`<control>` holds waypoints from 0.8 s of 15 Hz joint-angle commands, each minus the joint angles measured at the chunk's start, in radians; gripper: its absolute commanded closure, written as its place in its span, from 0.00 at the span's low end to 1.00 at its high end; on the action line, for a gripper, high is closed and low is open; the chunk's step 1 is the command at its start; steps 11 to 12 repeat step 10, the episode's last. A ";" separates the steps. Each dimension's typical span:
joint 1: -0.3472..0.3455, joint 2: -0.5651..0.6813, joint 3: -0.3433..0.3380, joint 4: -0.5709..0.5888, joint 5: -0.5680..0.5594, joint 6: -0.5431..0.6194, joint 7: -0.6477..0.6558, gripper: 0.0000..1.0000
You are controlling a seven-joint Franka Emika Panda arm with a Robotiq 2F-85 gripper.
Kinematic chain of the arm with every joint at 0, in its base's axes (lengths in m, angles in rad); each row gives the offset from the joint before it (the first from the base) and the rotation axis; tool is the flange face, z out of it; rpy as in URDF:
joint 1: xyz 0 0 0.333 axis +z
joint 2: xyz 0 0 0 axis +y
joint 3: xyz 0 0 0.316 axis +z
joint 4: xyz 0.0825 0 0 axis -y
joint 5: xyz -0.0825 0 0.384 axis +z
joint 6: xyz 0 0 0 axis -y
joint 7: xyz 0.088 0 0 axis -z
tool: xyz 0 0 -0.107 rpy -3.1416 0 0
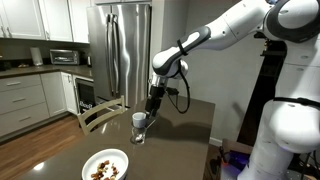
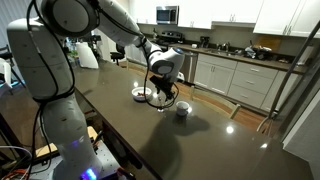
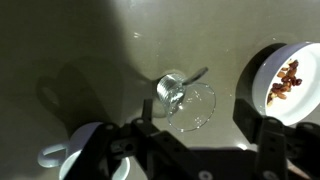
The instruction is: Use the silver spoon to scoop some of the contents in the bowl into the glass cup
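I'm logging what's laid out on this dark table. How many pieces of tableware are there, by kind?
white bowl: 1
glass cup: 1
white mug: 1
silver spoon: 1
Total: 4

Glass cup on table, centre of wrist view. Silver spoon inside cup, handle tilted toward bowl. Bowl right of cup, apart; contents inside. Mug lower left, near cup.
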 commanded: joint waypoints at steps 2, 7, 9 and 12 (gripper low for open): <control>0.012 -0.049 0.007 -0.020 -0.057 0.023 0.040 0.00; 0.019 -0.045 0.003 0.001 -0.090 -0.002 0.039 0.00; 0.024 -0.055 0.006 0.001 -0.108 -0.002 0.060 0.00; 0.025 -0.057 0.007 0.001 -0.110 -0.002 0.063 0.00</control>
